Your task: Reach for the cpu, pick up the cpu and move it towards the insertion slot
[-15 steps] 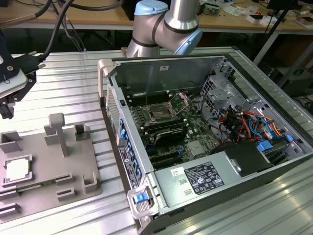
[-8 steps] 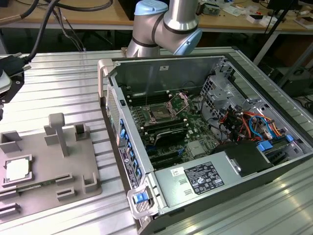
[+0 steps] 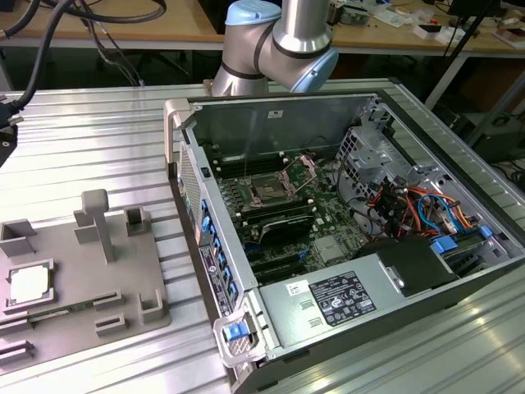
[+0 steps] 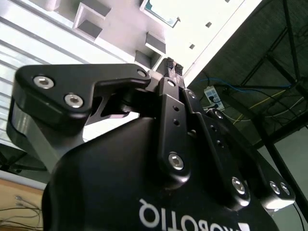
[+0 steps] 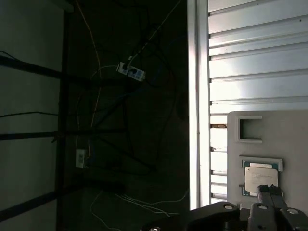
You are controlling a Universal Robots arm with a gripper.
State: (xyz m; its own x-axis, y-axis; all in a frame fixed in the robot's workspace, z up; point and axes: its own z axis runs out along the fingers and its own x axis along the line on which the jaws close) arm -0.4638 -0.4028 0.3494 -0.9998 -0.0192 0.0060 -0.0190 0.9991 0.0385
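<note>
The cpu (image 3: 29,283), a pale square chip, lies flat in a recess on the grey fixture plate (image 3: 123,279) at the exterior view's left. In the first wrist view the cpu (image 5: 261,177) sits just beyond my gripper (image 5: 269,188). The gripper's black fingers are shut together with nothing between them, and it hangs above the plate, apart from the chip. The second wrist view shows the gripper (image 4: 173,65) with its tips pressed closed over the plate. The insertion slot (image 3: 269,190) is the dark square socket on the board inside the open case, its metal frame swung up.
The open computer case (image 3: 176,131) stands on the ribbed metal table (image 3: 82,131), with a grey power-supply box (image 3: 344,300) at its near end. Upright posts (image 3: 94,217) rise from the fixture plate. The table edge (image 5: 192,96) lies close to the plate, with cables on the floor beyond.
</note>
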